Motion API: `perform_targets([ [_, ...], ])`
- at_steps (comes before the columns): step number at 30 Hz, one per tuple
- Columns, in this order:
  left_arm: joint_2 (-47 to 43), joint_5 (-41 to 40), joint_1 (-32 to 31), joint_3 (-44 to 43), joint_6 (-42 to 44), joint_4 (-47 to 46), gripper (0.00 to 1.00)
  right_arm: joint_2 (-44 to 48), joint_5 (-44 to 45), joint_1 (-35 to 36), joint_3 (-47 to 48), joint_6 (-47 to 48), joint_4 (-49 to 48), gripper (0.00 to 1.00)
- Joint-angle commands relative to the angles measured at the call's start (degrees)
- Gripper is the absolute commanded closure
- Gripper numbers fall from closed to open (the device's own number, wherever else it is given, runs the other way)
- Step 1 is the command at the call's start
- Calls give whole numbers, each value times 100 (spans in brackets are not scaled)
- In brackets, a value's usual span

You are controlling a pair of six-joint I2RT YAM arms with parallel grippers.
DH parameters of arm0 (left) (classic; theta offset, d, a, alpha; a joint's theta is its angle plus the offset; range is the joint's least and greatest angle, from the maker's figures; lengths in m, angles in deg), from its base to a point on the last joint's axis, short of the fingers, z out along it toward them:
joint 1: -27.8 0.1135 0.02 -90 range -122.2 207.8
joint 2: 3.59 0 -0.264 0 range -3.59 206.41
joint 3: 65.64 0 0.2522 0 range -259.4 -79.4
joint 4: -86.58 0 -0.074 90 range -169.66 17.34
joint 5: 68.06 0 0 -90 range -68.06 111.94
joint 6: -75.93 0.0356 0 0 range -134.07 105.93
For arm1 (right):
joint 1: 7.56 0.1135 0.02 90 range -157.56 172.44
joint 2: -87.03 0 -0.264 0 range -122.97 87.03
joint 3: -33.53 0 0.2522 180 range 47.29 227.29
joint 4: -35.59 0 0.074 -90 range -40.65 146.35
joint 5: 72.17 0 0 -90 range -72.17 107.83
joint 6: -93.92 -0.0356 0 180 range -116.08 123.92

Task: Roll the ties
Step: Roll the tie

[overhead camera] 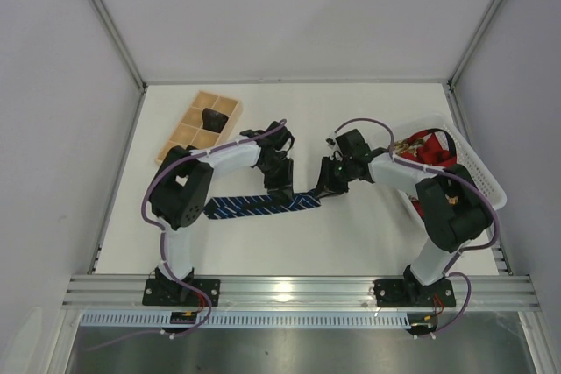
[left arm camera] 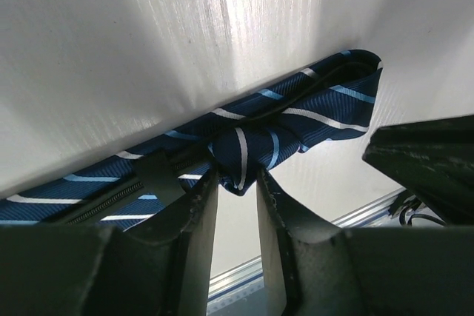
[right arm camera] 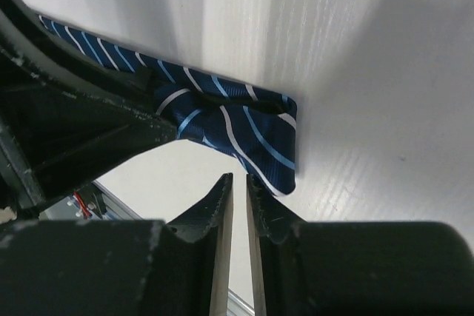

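Left arm (overhead camera: 223, 157) and right arm (overhead camera: 396, 172) reach inward, left fingers (left arm camera: 194, 216) slightly parted, right fingers (right arm camera: 213, 211) almost together.

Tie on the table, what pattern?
Navy tie with thin white and light-blue diagonal stripes; left wrist view shows best.

the two jaws crowd the navy tie's (overhead camera: 254, 206) end; open table (overhead camera: 351, 116) lies between wooden box (overhead camera: 195, 122) and basket (overhead camera: 485, 172).

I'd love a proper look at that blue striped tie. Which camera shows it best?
The top view: the tie lies stretched out flat, most of its length visible. The left wrist view shows only a bunched end close up; the right wrist view, a folded end.
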Motion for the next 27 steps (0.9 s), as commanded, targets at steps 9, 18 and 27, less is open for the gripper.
perform_targets([
  [9, -807, 263, 31, -29, -58, 25, 80, -558, -149, -15, 253, 61, -369, 83],
  [18, -482, 519, -31, -3, -129, -212, 87, 215, -79, -129, 393, 139, 44, 69],
  [27, -122, 501, -22, 67, -15, -300, 88, 261, -280, -366, 86, 913, 9, 36],
])
